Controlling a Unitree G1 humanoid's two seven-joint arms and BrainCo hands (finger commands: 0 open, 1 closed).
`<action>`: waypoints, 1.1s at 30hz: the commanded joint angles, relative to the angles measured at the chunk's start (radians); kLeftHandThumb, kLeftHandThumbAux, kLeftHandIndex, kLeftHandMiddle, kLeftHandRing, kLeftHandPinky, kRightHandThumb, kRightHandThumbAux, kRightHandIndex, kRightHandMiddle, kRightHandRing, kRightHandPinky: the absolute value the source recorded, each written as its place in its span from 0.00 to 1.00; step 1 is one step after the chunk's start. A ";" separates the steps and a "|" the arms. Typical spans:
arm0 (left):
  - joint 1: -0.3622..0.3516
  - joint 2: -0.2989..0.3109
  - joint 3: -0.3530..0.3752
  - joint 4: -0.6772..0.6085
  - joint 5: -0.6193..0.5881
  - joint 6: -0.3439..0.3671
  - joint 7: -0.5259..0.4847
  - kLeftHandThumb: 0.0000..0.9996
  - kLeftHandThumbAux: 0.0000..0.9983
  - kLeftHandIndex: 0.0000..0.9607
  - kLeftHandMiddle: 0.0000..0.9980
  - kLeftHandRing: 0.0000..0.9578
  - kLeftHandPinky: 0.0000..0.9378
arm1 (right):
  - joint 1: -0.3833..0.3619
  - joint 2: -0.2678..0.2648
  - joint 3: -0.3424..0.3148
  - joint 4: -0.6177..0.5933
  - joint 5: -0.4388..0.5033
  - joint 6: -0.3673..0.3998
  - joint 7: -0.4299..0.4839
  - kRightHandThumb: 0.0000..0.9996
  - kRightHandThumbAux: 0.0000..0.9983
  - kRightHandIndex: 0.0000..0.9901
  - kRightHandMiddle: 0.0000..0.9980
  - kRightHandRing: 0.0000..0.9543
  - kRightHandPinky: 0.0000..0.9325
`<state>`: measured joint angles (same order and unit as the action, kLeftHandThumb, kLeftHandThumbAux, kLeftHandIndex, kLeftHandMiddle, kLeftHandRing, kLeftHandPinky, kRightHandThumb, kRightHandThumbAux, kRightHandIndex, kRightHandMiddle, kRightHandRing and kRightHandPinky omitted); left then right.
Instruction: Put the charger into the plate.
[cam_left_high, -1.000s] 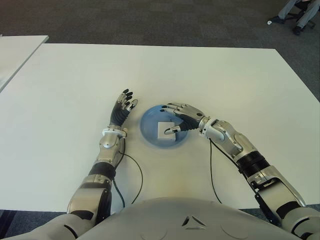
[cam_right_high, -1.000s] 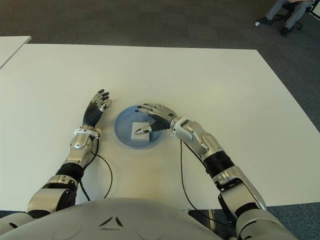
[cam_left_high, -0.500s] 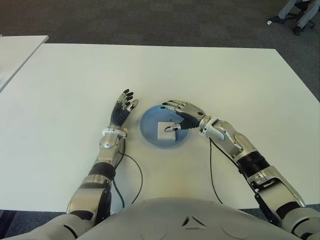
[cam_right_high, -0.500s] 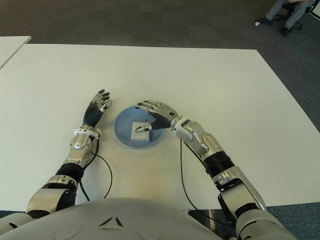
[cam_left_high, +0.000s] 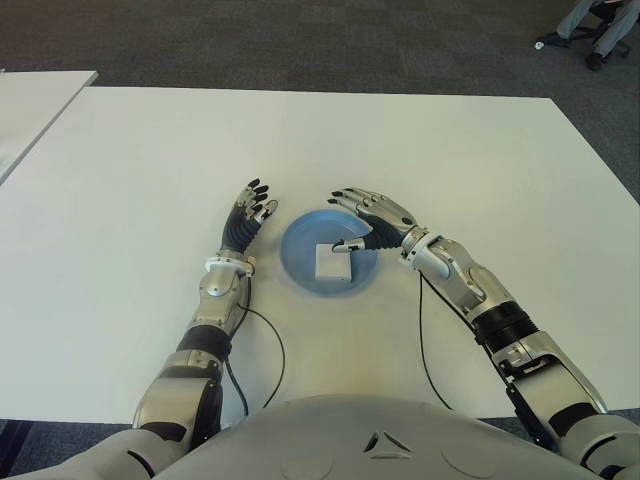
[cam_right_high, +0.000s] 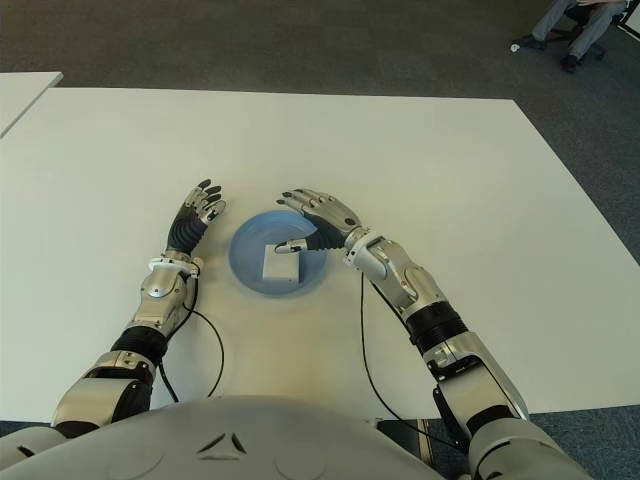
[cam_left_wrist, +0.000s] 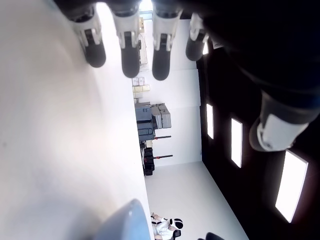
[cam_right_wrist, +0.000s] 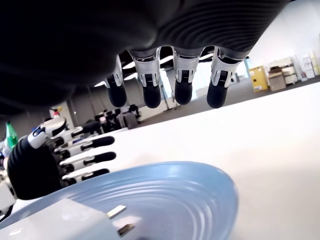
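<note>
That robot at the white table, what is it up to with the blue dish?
It is putting a charger into a plate. The white charger already lies in the blue plate on the white table. The right hand is open over the plate's right rim, holding nothing, its thumb just above the charger. The left hand is idle and open, just left of the plate.

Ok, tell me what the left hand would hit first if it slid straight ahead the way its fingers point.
Probably nothing. The left hand, fingers spread open, points away from the robot across bare white table, passing left of the round blue plate that holds the white square charger. Its height above the table is unclear.
</note>
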<state>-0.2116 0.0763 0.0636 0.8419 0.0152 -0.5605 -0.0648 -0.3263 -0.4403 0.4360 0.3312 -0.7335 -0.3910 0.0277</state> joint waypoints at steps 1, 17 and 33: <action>0.044 -0.011 -0.003 0.034 -0.003 0.060 -0.002 0.00 0.51 0.08 0.17 0.16 0.15 | -0.045 0.040 -0.054 0.110 0.086 0.024 -0.008 0.22 0.16 0.00 0.00 0.00 0.00; 0.051 -0.010 -0.005 0.040 0.004 0.047 0.011 0.00 0.52 0.08 0.18 0.16 0.12 | -0.073 0.435 -0.449 0.510 0.713 0.023 -0.041 0.16 0.54 0.00 0.00 0.00 0.00; 0.055 0.002 0.012 0.053 -0.023 0.024 -0.023 0.00 0.52 0.08 0.19 0.16 0.13 | 0.002 0.507 -0.493 0.504 0.773 -0.047 0.006 0.04 0.71 0.01 0.01 0.00 0.00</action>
<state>-0.2073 0.0802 0.0710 0.8436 0.0021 -0.5668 -0.0661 -0.3545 0.0457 -0.0587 0.8395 0.0313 -0.4331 0.0343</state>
